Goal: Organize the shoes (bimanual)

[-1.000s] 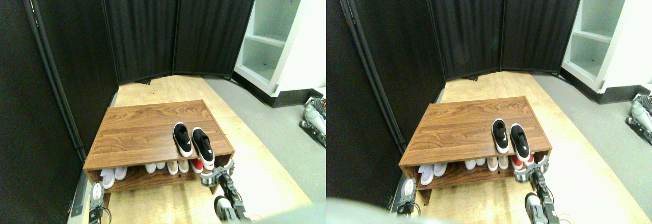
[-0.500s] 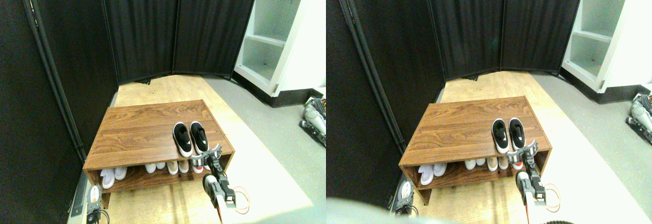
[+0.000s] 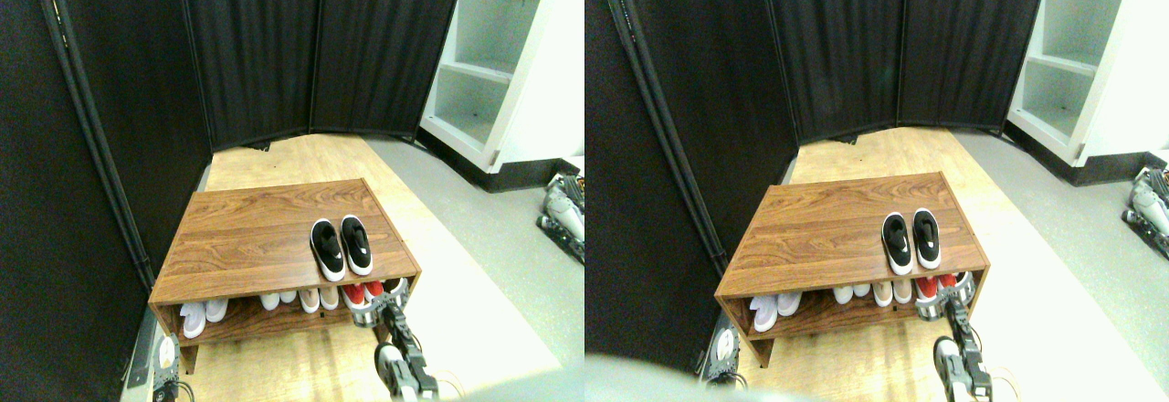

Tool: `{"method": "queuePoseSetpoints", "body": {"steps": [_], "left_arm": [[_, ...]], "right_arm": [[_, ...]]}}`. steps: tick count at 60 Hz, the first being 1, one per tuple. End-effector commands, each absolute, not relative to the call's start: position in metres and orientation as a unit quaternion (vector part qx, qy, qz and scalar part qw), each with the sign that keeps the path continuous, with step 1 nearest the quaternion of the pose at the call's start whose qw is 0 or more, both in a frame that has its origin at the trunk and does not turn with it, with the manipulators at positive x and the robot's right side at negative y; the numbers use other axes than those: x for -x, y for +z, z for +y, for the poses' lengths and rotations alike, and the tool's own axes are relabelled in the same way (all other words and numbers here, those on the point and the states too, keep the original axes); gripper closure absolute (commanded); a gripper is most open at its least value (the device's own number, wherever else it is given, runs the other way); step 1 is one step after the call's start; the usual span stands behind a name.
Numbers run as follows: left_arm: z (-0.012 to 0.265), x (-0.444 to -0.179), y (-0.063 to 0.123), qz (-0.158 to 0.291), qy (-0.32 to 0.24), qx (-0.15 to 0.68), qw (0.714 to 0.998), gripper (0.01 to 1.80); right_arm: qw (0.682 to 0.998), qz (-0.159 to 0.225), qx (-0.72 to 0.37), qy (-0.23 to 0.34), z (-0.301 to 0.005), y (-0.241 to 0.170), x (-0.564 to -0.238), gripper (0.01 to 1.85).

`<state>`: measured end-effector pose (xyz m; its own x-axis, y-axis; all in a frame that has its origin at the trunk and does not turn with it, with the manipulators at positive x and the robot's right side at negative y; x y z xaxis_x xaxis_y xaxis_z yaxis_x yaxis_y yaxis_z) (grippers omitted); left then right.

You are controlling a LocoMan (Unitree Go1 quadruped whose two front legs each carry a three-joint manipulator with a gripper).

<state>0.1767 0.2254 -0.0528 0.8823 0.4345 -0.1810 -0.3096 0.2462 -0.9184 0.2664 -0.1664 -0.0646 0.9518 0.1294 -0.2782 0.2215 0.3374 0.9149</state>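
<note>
Sneakers (image 3: pixel 341 247), small, black, white-soled, sit paired and parallel atop the wooden shoe rack (image 3: pixel 247 238); organizing looks essentially complete. Right end effector (image 3: pixel 380 308) hangs below, empty, jaws apart; left end effector (image 3: pixel 168 365) unreadable.

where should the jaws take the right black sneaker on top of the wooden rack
Probably at the heel of the right black low-top sneaker with a white sole, coming from the rack's front edge. Its heel points toward the robot near the edge of the brown wooden shoe rack, while its left side sits close beside the other black sneaker.
</note>
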Motion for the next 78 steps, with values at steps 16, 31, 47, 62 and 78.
{"method": "queuePoseSetpoints", "body": {"steps": [16,31,47,62,78], "left_arm": [[0.226,-0.184,-0.046,-0.066,0.221,0.566,0.792,1.8],[0.228,-0.184,-0.046,-0.068,0.222,0.569,0.789,1.8],[0.227,-0.182,-0.044,-0.07,0.225,0.569,0.788,1.8],[0.229,-0.179,-0.045,-0.076,0.23,0.567,0.787,1.8],[0.231,-0.178,-0.047,-0.081,0.23,0.562,0.79,1.8]], "right_arm": [[0.853,-0.051,-0.513,-0.077,-0.216,0.01,-0.247,1.58],[0.868,-0.123,-0.473,-0.087,-0.252,0.009,-0.299,1.85],[0.863,-0.044,-0.483,-0.14,-0.233,-0.017,-0.356,1.85],[0.862,0.008,-0.489,-0.131,-0.214,-0.036,-0.367,1.85],[0.862,0.062,-0.492,-0.108,-0.186,-0.044,-0.366,1.85]]}}
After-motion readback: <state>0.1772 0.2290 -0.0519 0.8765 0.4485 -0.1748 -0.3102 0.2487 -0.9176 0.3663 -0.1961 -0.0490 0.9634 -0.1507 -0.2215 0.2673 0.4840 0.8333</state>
